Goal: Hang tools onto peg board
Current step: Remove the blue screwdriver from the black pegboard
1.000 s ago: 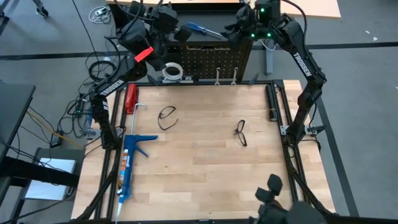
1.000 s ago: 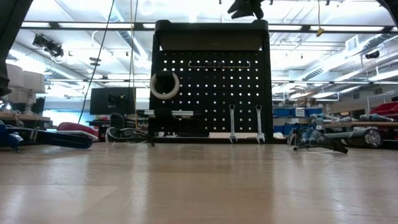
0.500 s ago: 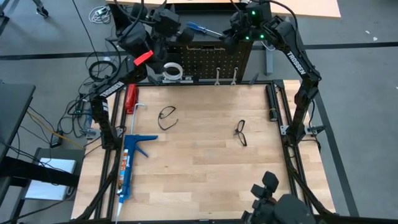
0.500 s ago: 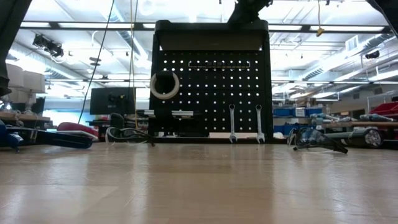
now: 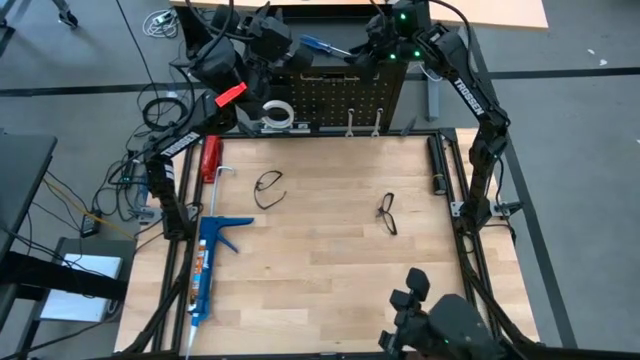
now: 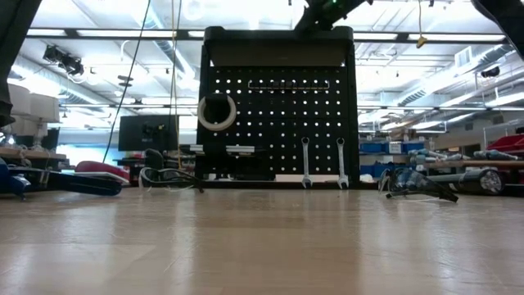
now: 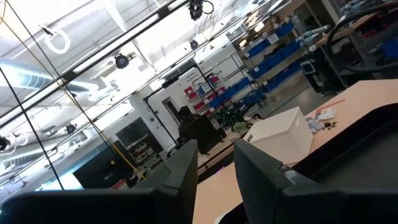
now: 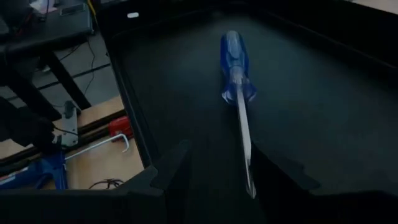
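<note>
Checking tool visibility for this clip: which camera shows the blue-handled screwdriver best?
The right wrist view: the whole blue-handled screwdriver lies on the black top, shaft toward the right claw. The high view shows it small; the low and left wrist views show none of it.

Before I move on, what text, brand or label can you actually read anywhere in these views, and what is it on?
"TROSSEN": white letters on the right arm, high view.
White lettering on the left arm, high view: probably the same brand, too small to read surely.
Red signs in the room behind, left wrist view: blurred, unreadable.
Caulking gun: label marks on the blue tube, too small to read.
Screwdriver, peg board, wrenches: no readable text.
</note>
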You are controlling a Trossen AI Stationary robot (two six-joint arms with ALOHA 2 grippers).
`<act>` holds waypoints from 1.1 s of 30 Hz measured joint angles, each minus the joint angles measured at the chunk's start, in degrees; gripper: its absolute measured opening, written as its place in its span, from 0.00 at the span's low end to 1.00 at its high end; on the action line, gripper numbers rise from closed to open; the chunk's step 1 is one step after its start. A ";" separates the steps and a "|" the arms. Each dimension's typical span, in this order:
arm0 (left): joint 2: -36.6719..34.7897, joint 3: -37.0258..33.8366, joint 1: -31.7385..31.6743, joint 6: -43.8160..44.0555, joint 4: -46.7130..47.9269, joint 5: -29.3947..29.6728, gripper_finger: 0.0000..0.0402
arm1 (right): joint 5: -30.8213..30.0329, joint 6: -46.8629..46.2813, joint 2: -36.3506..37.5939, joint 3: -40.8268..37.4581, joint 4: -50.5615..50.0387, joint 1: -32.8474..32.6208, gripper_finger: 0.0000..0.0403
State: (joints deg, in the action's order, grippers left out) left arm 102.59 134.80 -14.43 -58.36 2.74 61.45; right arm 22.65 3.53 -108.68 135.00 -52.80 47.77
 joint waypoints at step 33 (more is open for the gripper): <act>0.01 0.00 -0.03 -0.12 -0.34 -0.04 0.27 | -10.02 5.81 -0.16 0.11 -3.56 -1.29 0.06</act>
State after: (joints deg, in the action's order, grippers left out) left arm 102.59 134.80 -14.46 -58.48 2.41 61.41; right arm 12.63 9.34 -108.84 135.11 -56.36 46.48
